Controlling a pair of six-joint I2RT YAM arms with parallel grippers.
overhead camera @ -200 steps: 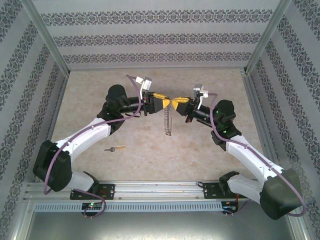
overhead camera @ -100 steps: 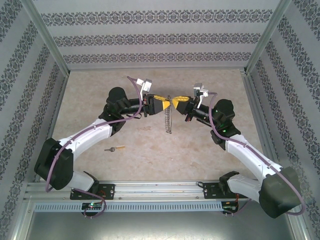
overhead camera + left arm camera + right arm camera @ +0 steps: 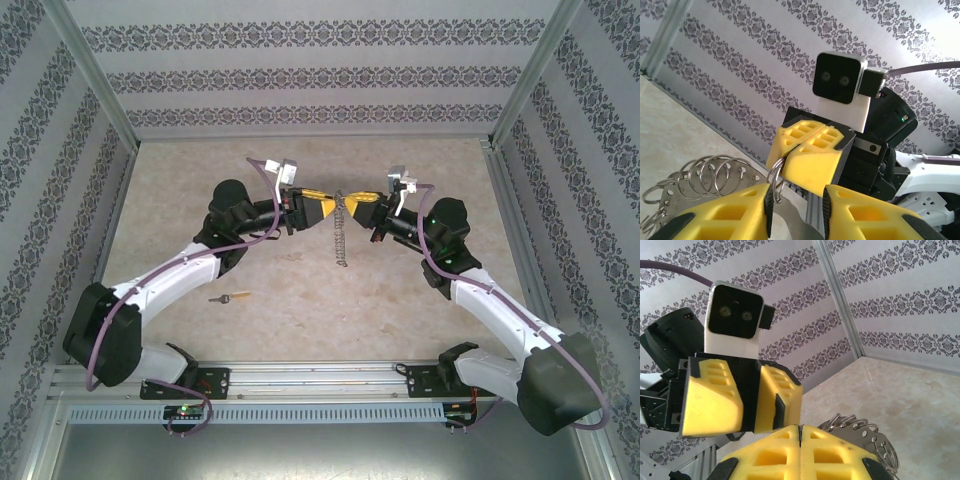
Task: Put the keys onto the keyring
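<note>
At the near edge of the table [image 3: 420,310], a metal rail [image 3: 320,378] was seen running from side to side. Just beyond it, on the left, the key [image 3: 232,297] was found lying flat on the tabletop, well apart from both grippers. Farther out, over the middle of the table, the left gripper [image 3: 330,207] and the right gripper [image 3: 352,204] were seen tip to tip. The right gripper's jaws were pressed fully together on the top loop of the keyring [image 3: 341,238], and its coiled rings were seen hanging down between the two arms. The left gripper's jaws were held partly apart, with a flat metal strip [image 3: 790,220] of the keyring hanging just beyond their tips. Behind everything, the patterned wall [image 3: 320,75] was seen.
</note>
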